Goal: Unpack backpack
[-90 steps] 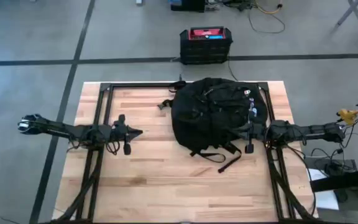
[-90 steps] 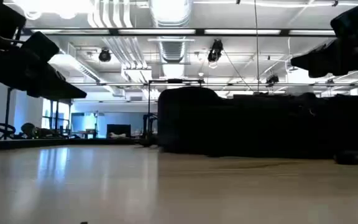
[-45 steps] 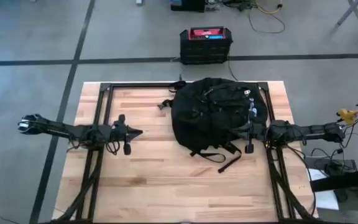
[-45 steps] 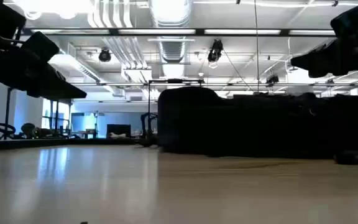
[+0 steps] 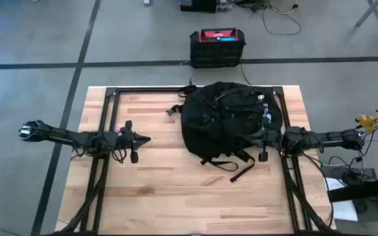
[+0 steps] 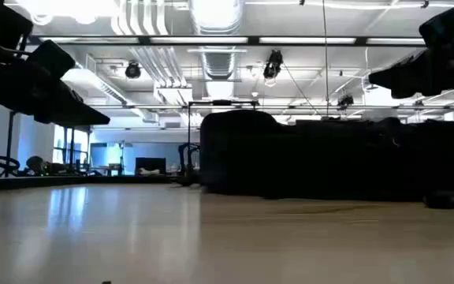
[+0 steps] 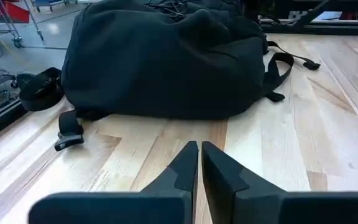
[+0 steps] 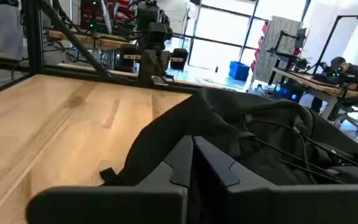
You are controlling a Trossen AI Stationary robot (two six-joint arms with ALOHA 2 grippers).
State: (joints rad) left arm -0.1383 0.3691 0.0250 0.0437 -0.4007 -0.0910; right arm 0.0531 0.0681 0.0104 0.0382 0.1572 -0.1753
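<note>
Both grippers closed and empty, backpack unopened at the table's back right.

Right gripper hangs at the backpack edge, just above its loose straps; left gripper waits well apart. Snagging a strap instead of the zipper could drag the whole bag across the table.

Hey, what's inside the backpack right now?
Nothing of its contents shows: the backpack lies closed on the table, only black fabric and loose straps visible. Whatever is inside is covered.
</note>
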